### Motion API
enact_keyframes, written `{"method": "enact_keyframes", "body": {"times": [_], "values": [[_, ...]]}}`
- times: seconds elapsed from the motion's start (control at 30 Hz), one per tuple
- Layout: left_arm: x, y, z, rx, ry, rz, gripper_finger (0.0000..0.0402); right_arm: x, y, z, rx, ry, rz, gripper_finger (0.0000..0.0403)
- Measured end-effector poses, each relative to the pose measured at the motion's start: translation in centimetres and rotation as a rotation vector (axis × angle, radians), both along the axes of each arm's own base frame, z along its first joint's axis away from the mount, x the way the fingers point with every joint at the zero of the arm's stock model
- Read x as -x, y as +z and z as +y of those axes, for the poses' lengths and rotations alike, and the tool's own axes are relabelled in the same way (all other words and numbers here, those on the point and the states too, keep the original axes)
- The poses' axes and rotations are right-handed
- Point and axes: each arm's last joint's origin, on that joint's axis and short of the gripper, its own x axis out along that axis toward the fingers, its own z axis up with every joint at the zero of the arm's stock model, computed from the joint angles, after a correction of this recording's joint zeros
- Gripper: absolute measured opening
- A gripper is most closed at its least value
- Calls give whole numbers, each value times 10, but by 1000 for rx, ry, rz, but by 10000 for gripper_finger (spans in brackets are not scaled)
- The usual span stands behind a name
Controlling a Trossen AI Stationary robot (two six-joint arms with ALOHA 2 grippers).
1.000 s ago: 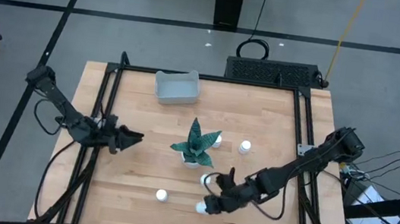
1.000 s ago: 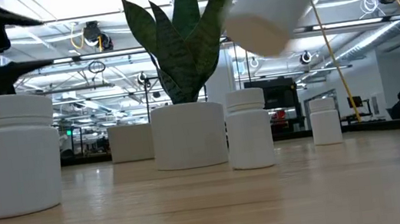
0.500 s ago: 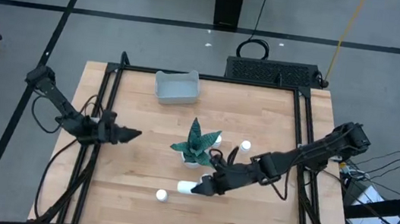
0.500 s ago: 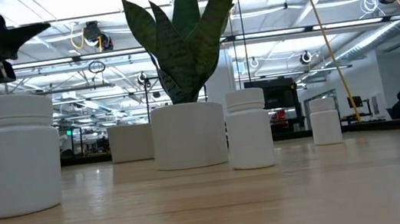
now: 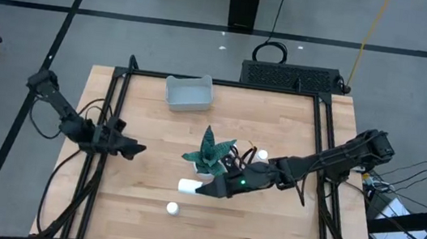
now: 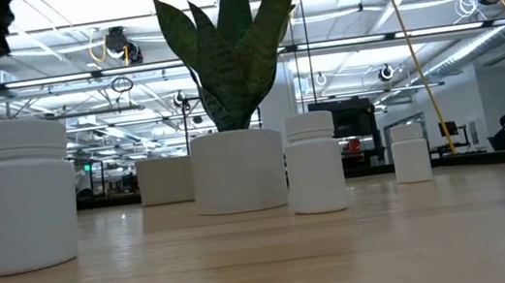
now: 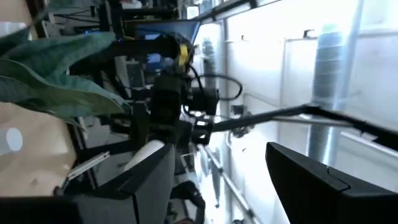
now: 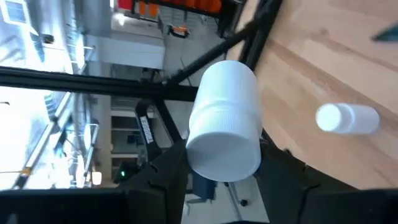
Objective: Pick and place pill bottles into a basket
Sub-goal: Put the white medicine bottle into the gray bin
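Above the bench (image 5: 279, 119), just beside the plant (image 5: 209, 153), the right gripper (image 5: 203, 188) has its jaws clamped on a pill bottle (image 5: 188, 186). Another bottle (image 5: 173, 208) stands near it; the basket (image 5: 189, 93) sits well apart. At the bench's left edge, the left gripper (image 5: 135, 149) hangs with jaws apart.

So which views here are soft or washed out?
Left wrist view: blurred throughout, bright glare from the lit ceiling behind. Right wrist view: the held bottle is fairly crisp, the background soft. Low view: ceiling lights blow out behind the plant.
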Motion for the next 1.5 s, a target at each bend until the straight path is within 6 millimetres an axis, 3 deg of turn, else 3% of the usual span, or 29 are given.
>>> {"method": "enact_keyframes", "body": {"times": [0.3, 0.43, 0.6, 0.8, 1.17, 1.5], "values": [[-23, 42, -10, -227, -45, 321, 257, -3, 3, -6, 11, -11, -38, 148], [-42, 69, -11, -272, -96, 295, 257, -3, 5, -6, 10, -12, -61, 149], [-76, 88, -9, -371, -199, 321, 257, -5, 11, -8, 13, -12, -127, 148], [-112, 87, 1, -425, -395, 444, 257, -5, 13, -6, -10, 46, -137, 149], [-153, 97, 12, -399, -627, 391, 257, -3, 11, -3, -47, 173, -101, 149], [-193, 69, 6, -383, -821, 447, 257, -2, 9, -2, -62, 241, -75, 149]]}}
